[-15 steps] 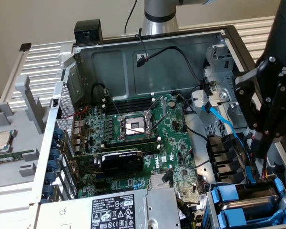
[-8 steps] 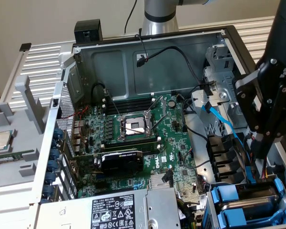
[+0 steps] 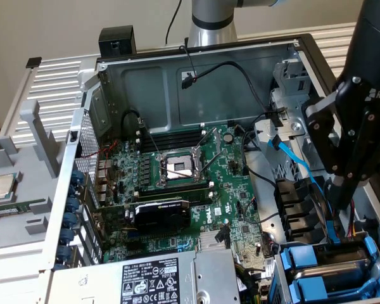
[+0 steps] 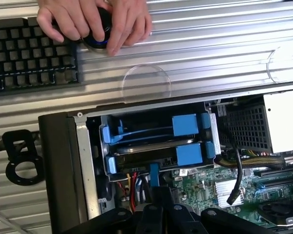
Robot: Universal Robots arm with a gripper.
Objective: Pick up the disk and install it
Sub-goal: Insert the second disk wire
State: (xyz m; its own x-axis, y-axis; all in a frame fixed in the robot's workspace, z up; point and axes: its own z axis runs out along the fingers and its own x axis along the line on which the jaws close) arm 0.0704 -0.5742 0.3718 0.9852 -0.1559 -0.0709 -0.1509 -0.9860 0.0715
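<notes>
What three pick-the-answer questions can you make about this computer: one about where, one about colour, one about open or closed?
1. Where does the hand rest?
A. on a round black thing beside the keyboard
B. on a cup
C. on a book

2. What colour are the drive trays?
A. red
B. blue
C. yellow

3. How is the case?
A. closed
B. wrapped in paper
C. open

Answers:
1 A, the fingers cover a round black thing next to the keys.
2 B, both stacked trays have bright blue plastic ends.
3 C, the side is off and the green board shows inside.
</notes>
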